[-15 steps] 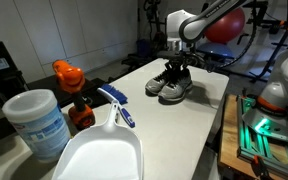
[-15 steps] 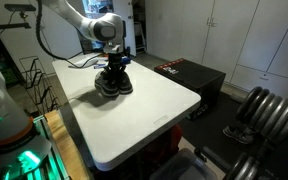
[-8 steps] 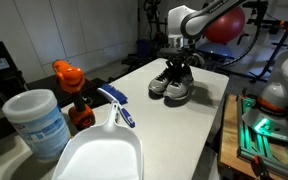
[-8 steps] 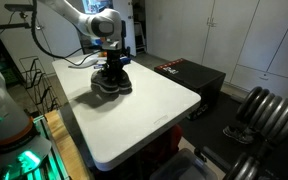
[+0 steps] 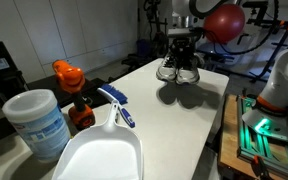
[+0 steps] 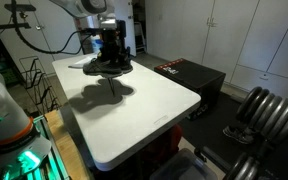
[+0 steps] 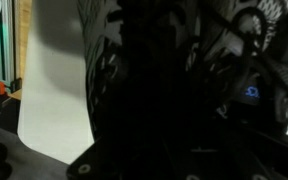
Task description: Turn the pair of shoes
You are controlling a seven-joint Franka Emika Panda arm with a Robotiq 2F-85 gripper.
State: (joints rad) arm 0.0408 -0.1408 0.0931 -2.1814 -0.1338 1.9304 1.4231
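Closest to me in an exterior view sit a white dustpan (image 5: pixel 96 152), a plastic tub (image 5: pixel 37 122) and an orange power drill (image 5: pixel 70 82), all at the near end of the bench (image 5: pixel 174 130) and well apart from the work. Past them, over the far end, the pair of shoes (image 5: pixel 179 70) hangs clear of the surface, with its shadow (image 5: pixel 184 95) lying on the bench just below. The tool (image 5: pixel 179 54) comes down from above and is clamped on the two sneakers together, seemingly around the collars or laces. The wrist view is nearly all dark shoe, so I cannot make out the exact hold.

In both exterior views the pair (image 6: pixel 109 66) dangles beneath the tool (image 6: pixel 109 51), soles lowest.

I judge the turn is best made now, while the shoes are airborne. Rotate the wrist slowly about the vertical so the loose hanging weight does not swing or slip. Then lower straight down over open bench (image 6: pixel 149 112) and let both soles touch flat before releasing. Behind it all sits a red ball (image 5: pixel 224 22).
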